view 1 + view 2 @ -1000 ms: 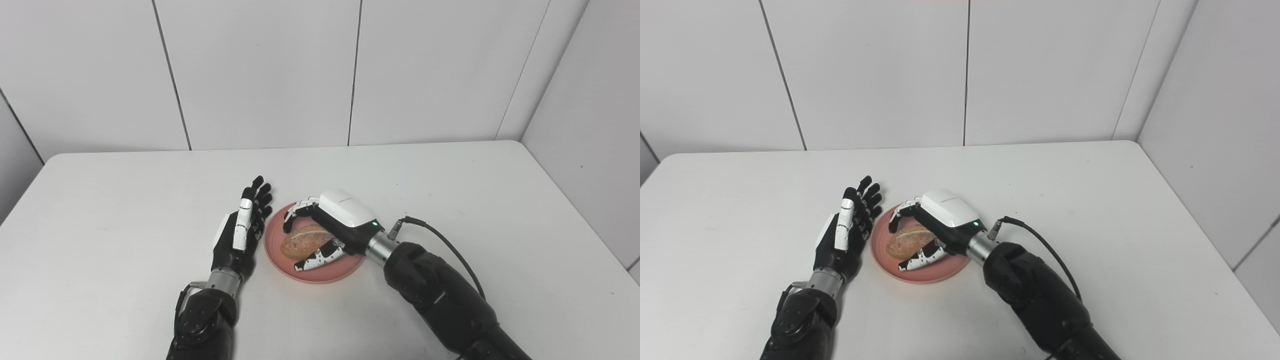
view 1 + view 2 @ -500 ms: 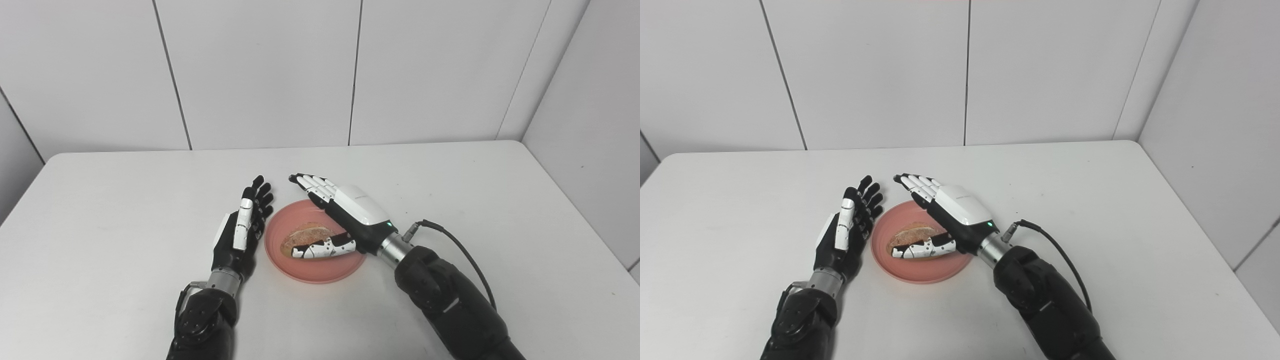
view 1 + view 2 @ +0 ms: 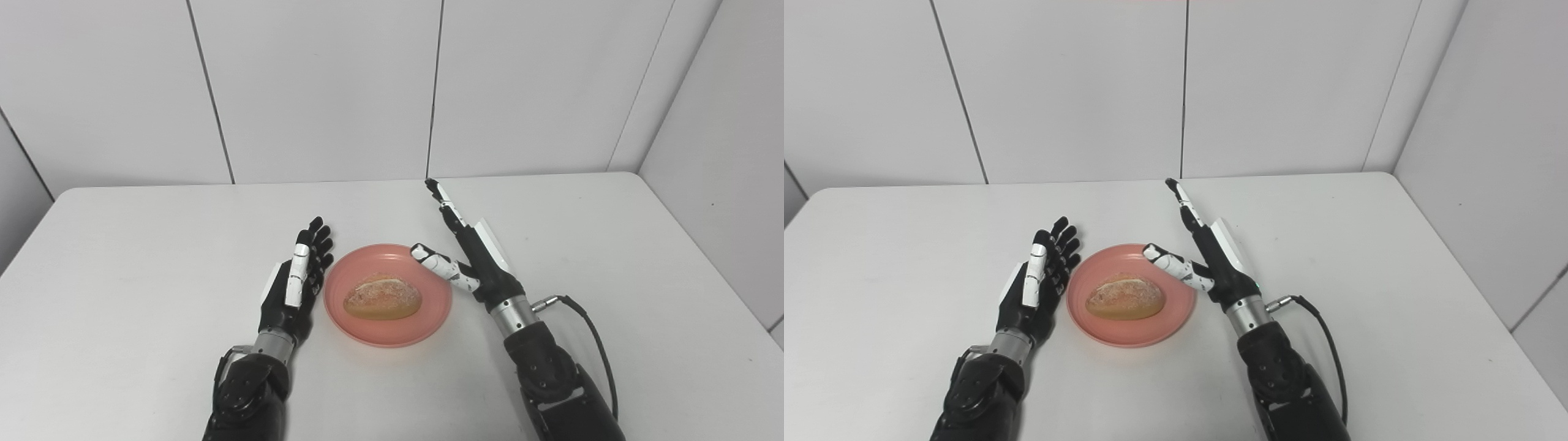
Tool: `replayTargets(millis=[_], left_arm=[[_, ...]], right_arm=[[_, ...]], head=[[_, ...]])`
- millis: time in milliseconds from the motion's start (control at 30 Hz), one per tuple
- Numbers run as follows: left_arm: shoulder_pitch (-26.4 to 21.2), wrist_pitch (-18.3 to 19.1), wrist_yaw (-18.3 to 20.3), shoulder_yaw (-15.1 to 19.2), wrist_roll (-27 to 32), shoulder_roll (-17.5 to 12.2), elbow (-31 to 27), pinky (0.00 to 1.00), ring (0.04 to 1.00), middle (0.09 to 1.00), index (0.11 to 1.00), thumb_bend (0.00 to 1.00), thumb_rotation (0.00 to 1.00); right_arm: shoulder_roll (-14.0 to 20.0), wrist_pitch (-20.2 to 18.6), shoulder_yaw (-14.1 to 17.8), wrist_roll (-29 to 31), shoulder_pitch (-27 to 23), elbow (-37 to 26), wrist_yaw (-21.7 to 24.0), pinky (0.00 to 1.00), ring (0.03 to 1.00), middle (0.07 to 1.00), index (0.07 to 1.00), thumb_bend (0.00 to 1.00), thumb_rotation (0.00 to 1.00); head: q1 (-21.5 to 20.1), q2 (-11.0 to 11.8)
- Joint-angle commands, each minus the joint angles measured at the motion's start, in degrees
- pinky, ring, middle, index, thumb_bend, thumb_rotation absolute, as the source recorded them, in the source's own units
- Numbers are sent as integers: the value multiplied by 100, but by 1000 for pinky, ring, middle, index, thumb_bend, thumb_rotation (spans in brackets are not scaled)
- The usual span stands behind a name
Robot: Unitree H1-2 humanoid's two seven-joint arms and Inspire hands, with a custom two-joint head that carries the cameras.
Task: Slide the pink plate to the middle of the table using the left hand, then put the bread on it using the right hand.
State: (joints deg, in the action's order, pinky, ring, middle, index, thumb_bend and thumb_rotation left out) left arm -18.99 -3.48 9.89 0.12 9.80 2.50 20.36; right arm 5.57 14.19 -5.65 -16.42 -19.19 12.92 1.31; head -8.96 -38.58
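Now the bread (image 3: 383, 296) lies in the middle of the pink plate (image 3: 429, 318), nothing gripping it. Plate sits flat near the centre of the white table (image 3: 122, 257), slightly toward the near edge. Right hand (image 3: 474, 260) is just beside the plate's right rim, edge-on, fingers straight and pointing up and away toward the wall, thumb (image 3: 438, 266) splayed out over the rim; holds nothing, not touching the bread. Left hand (image 3: 294, 285) is just beside the plate's left rim, palm turned toward the plate, fingers extended and loosely together, empty; contact with the rim cannot be told. Both forearms come up from the bottom edge.
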Motion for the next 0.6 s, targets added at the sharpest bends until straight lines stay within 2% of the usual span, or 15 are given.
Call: replayTargets(millis=[0, 400, 567], left_arm=[[26, -210, 15, -9, -60, -68, -49, 1000, 1000, 1000, 988, 693, 1000], [17, -439, -42, 12, -198, -111, 35, 1000, 1000, 1000, 1000, 695, 1000], [-7, -511, -54, 50, -222, -139, 54, 1000, 1000, 1000, 1000, 676, 1000]], right_arm=[[-56, -93, 145, 175, -122, -70, -166, 995, 1000, 1000, 1000, 638, 992], [-294, -251, 402, 1025, 6, 185, -114, 1000, 1000, 1000, 1000, 681, 1000], [-358, -289, 455, 1318, 71, 221, -36, 1000, 1000, 1000, 1000, 651, 1000]], head=[[4, -10], [70, -44], [116, -60]])
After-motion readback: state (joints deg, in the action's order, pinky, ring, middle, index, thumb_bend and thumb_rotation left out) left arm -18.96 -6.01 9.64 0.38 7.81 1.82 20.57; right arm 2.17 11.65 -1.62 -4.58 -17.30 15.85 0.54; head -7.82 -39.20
